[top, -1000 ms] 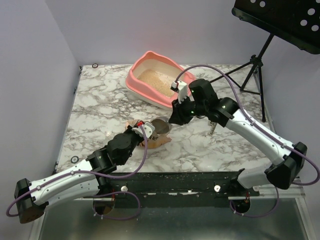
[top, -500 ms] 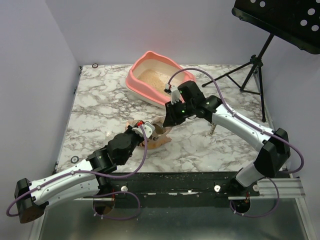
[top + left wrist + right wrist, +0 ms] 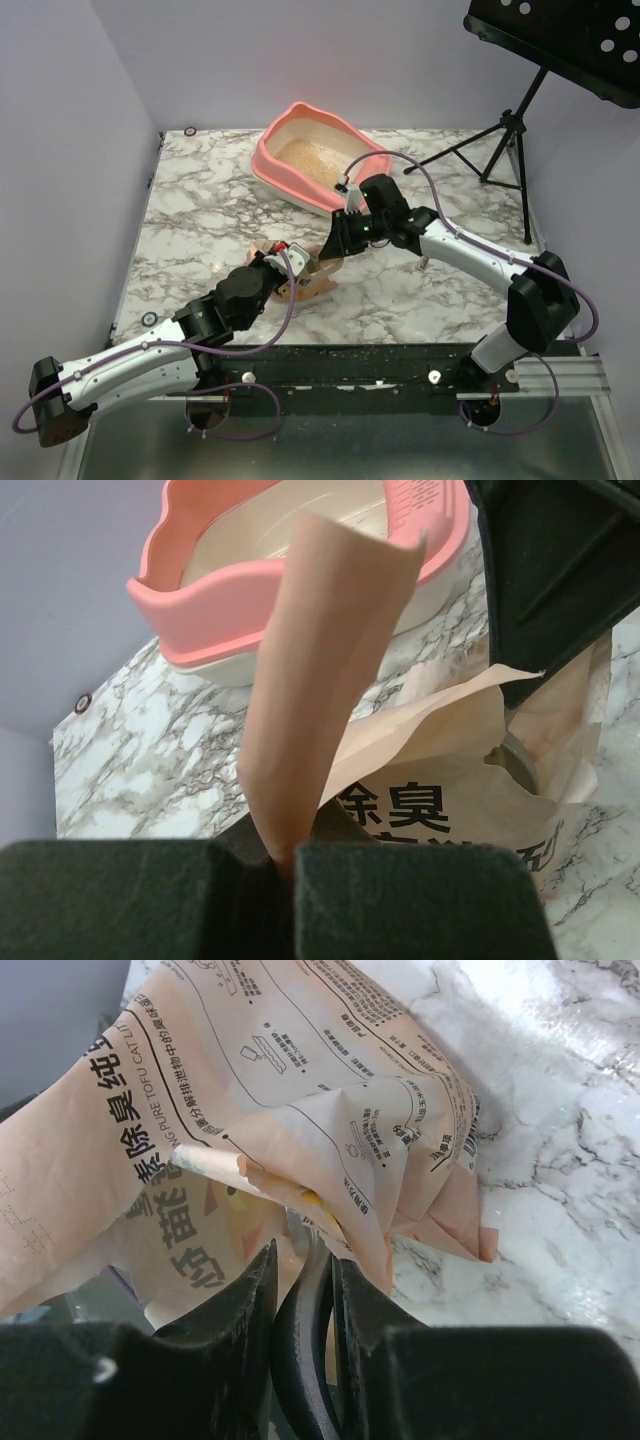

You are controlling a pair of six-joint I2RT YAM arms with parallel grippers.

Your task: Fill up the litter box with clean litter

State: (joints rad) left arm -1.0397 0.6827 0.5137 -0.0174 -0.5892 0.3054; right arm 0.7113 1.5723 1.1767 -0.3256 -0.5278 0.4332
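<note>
left claw (image 3: 285, 858) is pinched fully closed on a flap of the paper bag (image 3: 440, 780), holding the mouth up, bottom centre of the left wrist view. right claw (image 3: 305, 1290) is partly closed round a dark curved handle (image 3: 300, 1370), probably a scoop's, and is nosed into the bag mouth at centre of the top view. litter box (image 3: 262, 160) sits on the bench (image 3: 200, 210), upper centre of the top view, apart from the bag. a layer of clean litter (image 3: 308, 160) already lies inside it.

risks:
- the thin flap could tear or slip out of the left claw, and the bag would then slump onto the scoop.
- the bag edge is draped over the right claw fingers and could snag, dragging the bag along when the scoop lifts.
- there is a stretch of bare bench to cross between bag and box, so a tilted scoop would spill granules short of the rim.
- the handle is gripped only at its loop, so it could swivel under load.

hidden:
- scoop bowl mostly buried, only a grey rim (image 3: 512, 758) peeks through the bag opening.
- can't tell whether the scoop is loaded.
- litter level in the bag not visible.
- right claw tips are covered by the bag in the top view.
</note>
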